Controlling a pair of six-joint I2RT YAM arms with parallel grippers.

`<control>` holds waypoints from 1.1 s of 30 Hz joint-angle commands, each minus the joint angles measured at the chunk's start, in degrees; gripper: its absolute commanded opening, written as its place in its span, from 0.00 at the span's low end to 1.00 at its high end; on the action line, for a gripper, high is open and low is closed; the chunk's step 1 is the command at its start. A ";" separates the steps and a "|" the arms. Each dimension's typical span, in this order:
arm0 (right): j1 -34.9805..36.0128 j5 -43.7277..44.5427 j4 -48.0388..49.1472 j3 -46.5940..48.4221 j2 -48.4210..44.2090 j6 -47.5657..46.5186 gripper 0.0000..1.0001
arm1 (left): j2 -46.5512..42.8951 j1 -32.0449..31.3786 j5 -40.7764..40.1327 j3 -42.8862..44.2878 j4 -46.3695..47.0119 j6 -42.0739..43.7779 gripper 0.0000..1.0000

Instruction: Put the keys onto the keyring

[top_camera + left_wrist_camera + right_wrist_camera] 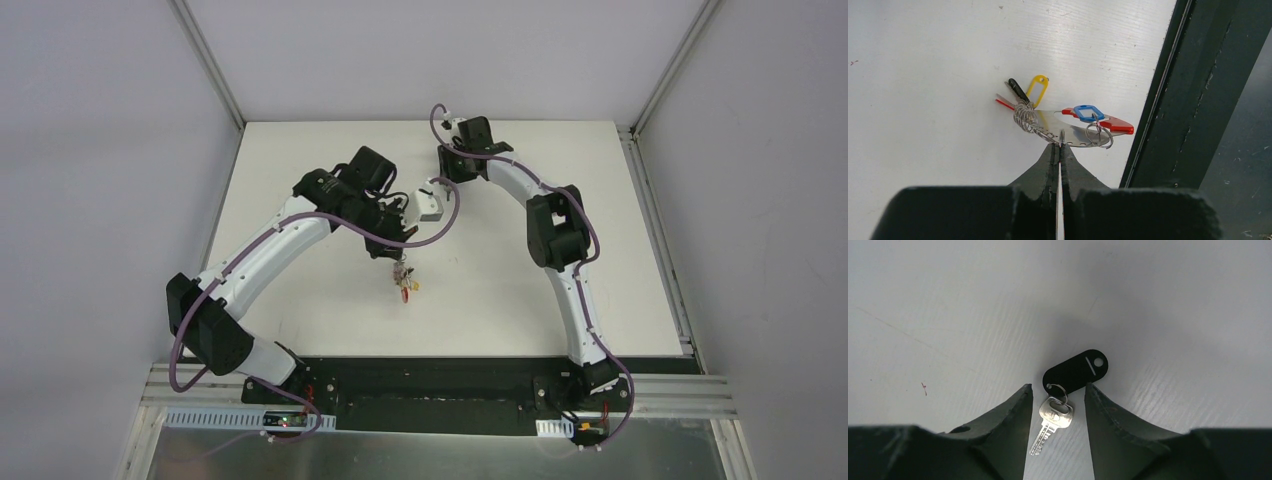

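Above the worktop [923, 75], my left gripper [1060, 145] is pinched fully closed on the keyring [1070, 124] at its lower edge. Yellow tag [1038, 89], blue tag [1088, 111] and a dark tag [1017, 90] hang on its wire loops. My right gripper [1058, 388] sits half-spread, straddling a silver key [1053, 420] with a black fob [1075, 371] flat on the worktop, fingers [1008, 425] not touching it.

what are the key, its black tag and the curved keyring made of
The key: bare silver metal, going by its bright reflective sheen and cut teeth. Its black tag: probably plastic, smooth with a dull gloss and a moulded hole. The keyring: polished metal plate, mirror-like, with a red section that looks like plastic or paint; I cannot tell which.
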 commanded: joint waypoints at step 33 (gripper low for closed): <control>-0.04 0.17 -0.99 -3.47 -5.05 -0.30 0.12 | 0.93 -0.60 2.06 2.64 -1.50 0.87 0.00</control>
